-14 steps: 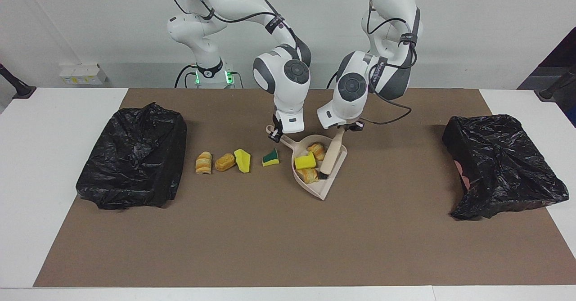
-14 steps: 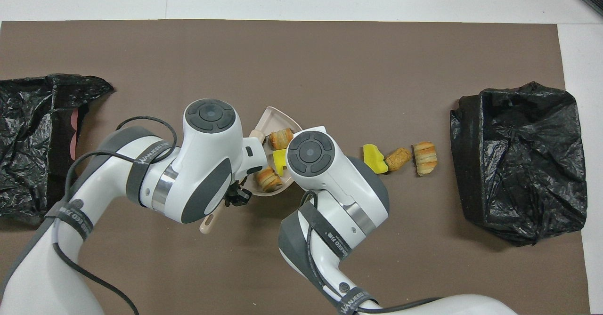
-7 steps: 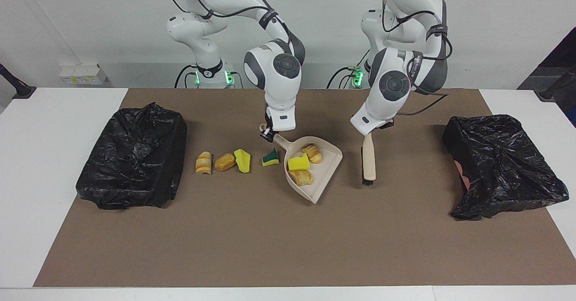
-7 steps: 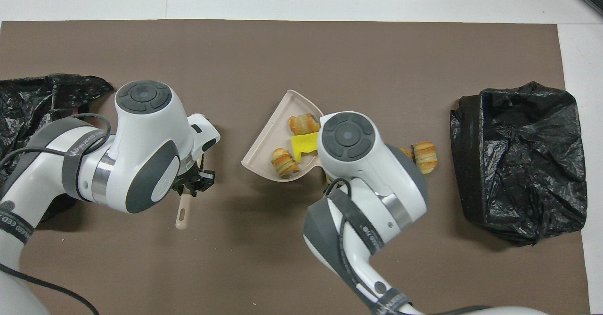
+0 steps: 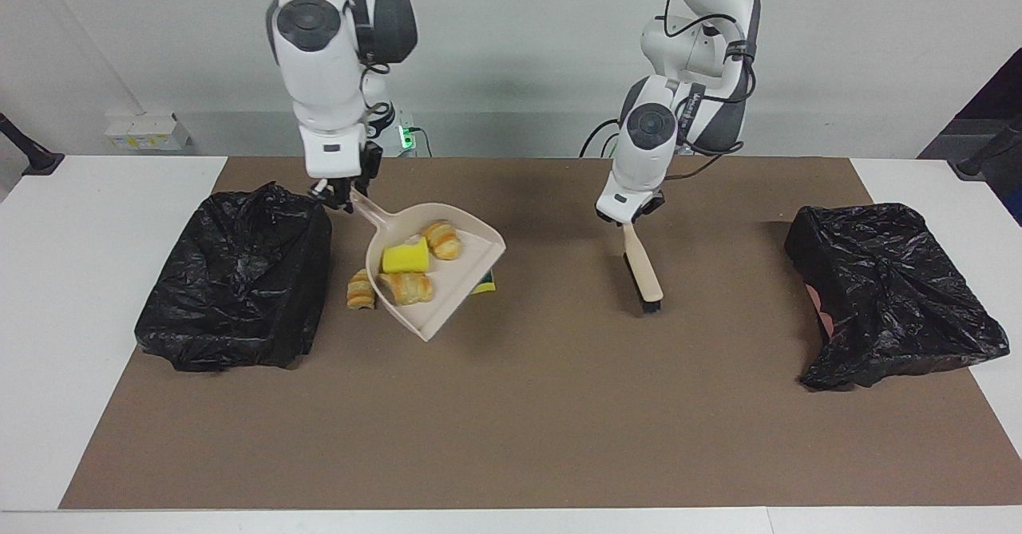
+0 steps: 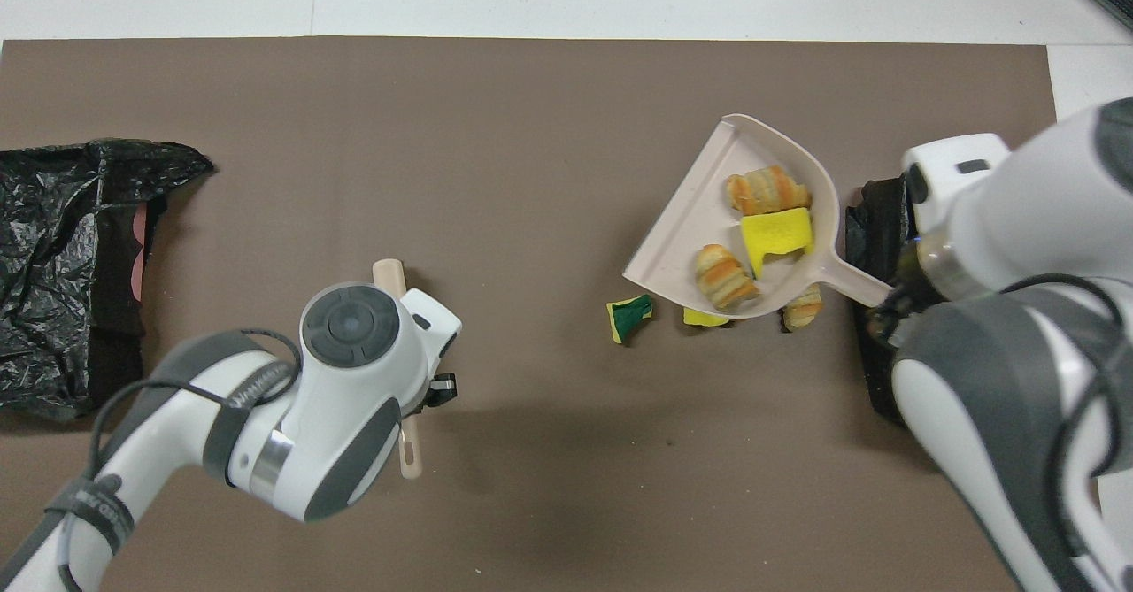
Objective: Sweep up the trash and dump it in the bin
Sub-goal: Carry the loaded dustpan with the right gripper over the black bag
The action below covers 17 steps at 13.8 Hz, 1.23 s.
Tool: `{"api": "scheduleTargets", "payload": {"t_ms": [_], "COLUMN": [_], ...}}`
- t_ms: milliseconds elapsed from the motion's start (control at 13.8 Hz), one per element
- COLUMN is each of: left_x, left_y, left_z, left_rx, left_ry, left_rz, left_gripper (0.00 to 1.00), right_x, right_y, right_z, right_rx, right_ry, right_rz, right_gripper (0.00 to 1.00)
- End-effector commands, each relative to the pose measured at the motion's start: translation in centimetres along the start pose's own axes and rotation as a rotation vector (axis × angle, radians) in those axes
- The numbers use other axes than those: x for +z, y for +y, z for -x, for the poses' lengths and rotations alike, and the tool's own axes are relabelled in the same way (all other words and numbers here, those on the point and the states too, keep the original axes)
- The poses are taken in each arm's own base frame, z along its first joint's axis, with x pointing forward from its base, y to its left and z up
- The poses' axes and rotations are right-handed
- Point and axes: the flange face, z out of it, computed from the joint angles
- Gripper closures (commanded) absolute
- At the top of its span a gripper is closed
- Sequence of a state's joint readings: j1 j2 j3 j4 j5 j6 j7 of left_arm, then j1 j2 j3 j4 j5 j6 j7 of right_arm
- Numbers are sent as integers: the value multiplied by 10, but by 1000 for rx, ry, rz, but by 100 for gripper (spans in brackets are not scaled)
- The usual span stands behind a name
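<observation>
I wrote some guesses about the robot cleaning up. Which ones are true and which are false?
1. The right gripper holds the dustpan by its handle, up in the air. True.
2. The dustpan is empty. False: it carries a yellow sponge chunk and two bread-like lumps.
3. The left gripper holds a brush, bristles down by the brown mat. True.
4. Every scrap has been picked up. False: a green-and-yellow sponge wedge and other scraps lie on the mat.
5. The dustpan sits inside a bin. False: it hangs beside the black-bagged bin at the right arm's end.
</observation>
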State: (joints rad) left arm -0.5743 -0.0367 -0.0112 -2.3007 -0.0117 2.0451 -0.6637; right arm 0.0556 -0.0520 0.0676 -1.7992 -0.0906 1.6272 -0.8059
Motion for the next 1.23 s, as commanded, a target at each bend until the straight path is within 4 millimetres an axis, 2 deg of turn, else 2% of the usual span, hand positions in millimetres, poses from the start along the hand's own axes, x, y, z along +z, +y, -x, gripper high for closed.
{"api": "scheduleTargets", "payload": {"t_ms": [0, 218, 363, 435, 508, 653, 725, 798, 870, 943, 1088, 1160], "left_x": [11, 11, 8, 8, 7, 14, 21, 22, 20, 16, -1, -8], "left_y": [-11, 10, 25, 30, 35, 46, 46, 44, 43, 45, 31, 25], "left_z": [58, 85, 104, 111, 118, 128, 126, 120, 115, 110, 74, 61], "left_rx": [-14, -8, -8, -4, 0, 27, 32, 30, 8, 16, -43, -47], "left_ry": [23, -36, -58, -67, -82, -83, -82, -85, -90, -94, -78, -70], "left_rz": [68, 133, 164, 172, 185, 180, 174, 175, 175, 176, 194, 193], "left_gripper": [100, 100, 100, 100, 100, 100, 95, 50, 1, 0, 0, 0], "right_x": [3, 16, 23, 31, 38, 50, 59, 66, 68, 65, 60, 60], "right_y": [36, 92, 117, 128, 134, 141, 141, 140, 139, 138, 129, 128], "right_z": [64, 158, 216, 242, 257, 268, 266, 264, 258, 249, 216, 209], "right_rx": [-44, -137, -202, -211, -237, -293, -338, -374, -408, -435, -532, -563], "right_ry": [0, -17, -80, -101, -142, -268, -344, -395, -422, -451, -553, -601], "right_rz": [-43, -16, 49, 73, 91, 116, 129, 155, 183, 199, 227, 240], "right_gripper": [100, 100, 100, 100, 100, 100, 100, 100, 100, 100, 100, 100]}}
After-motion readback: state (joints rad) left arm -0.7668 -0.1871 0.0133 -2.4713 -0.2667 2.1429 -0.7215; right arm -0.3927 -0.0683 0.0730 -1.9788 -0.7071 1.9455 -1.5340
